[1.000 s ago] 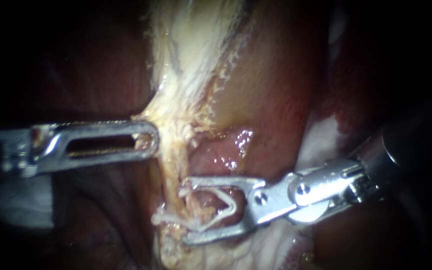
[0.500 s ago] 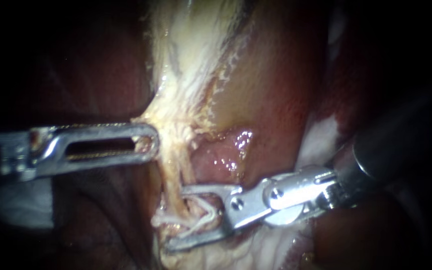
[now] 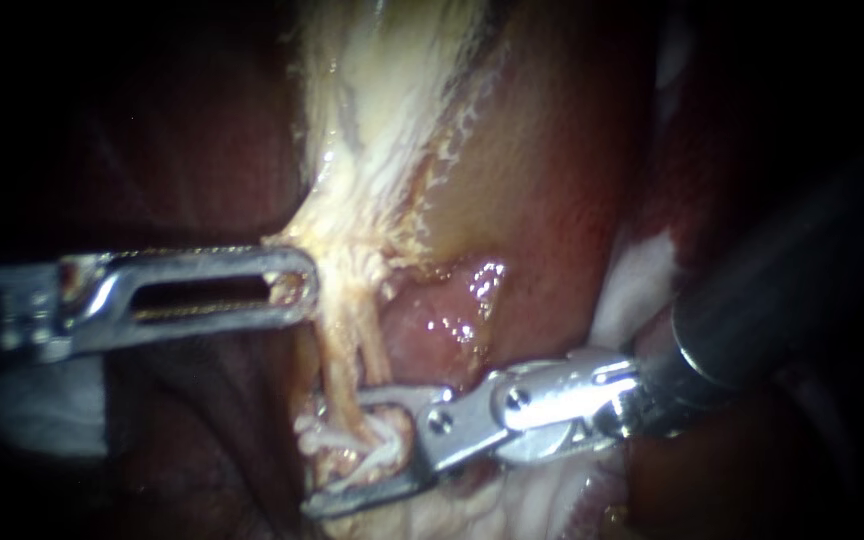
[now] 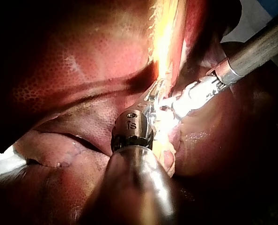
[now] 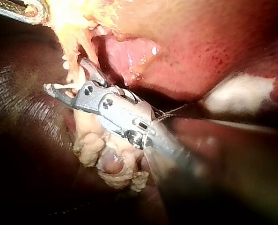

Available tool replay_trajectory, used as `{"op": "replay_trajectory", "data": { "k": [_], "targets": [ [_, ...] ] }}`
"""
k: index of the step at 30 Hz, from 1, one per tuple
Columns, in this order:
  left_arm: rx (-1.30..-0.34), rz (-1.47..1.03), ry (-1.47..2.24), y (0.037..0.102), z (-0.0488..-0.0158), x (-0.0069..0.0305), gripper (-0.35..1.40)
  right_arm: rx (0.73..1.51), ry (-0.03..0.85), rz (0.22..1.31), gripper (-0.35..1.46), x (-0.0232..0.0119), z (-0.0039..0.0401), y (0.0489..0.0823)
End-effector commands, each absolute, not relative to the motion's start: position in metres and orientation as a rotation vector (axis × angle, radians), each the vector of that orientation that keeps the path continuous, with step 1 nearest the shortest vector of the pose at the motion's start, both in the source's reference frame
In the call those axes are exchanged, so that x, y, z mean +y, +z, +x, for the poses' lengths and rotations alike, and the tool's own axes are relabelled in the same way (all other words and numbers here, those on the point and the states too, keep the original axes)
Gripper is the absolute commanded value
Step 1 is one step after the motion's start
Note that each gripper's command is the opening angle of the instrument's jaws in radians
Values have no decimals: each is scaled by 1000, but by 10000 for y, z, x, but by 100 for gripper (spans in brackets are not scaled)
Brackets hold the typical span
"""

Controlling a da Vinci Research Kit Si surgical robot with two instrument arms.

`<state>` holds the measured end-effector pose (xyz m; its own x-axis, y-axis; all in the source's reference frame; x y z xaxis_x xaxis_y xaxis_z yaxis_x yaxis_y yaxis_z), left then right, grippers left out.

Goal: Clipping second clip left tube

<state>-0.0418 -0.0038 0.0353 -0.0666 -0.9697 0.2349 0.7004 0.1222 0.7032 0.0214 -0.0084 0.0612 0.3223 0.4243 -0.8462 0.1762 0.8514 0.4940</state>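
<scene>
Closing noted | right instrument [image 3: 324,455] jaws advanced astride tube [image 3: 344,350], narrowed onto clip [image 3: 377,465] | left instrument [image 3: 292,285] jaws clamped on tube above | firing judged underway

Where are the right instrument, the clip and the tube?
right instrument [image 3: 316,457]: endoscope view, between its jaw tips.
clip [image 3: 377,470]: endoscope view, lower leg.
tube [image 3: 342,360]: endoscope view, stretch above the jaws.

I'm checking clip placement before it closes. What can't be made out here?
- Endoscope view: the tube is masked inside the right instrument's pincer by frayed pale tissue and the clip.
- Left wrist view: glare washes out where the left instrument meets that tissue.
- Right wrist view: the right instrument's own head covers the clip.
- No view settles whether another clip sits on the tube.
</scene>
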Motion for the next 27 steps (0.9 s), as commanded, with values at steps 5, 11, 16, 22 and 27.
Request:
{"op": "replay_trajectory", "data": {
  "k": [5,11,16,22,27],
  "targets": [
    [-815,424,-1439,353,-418,-38,-35,1228,223,545,-35,-83,209,610],
    [-815,424,-1439,353,-418,-38,-35,1207,253,526,-35,-80,209,611],
    [-815,424,-1439,353,-418,-38,-35,1191,252,524,-35,-80,209,612],
    [-815,425,-1439,353,-417,-38,-35,1188,252,523,-35,-79,209,614],
    [-815,425,-1438,354,-417,-38,-35,1184,252,523,-35,-79,210,616]
  ]
}}
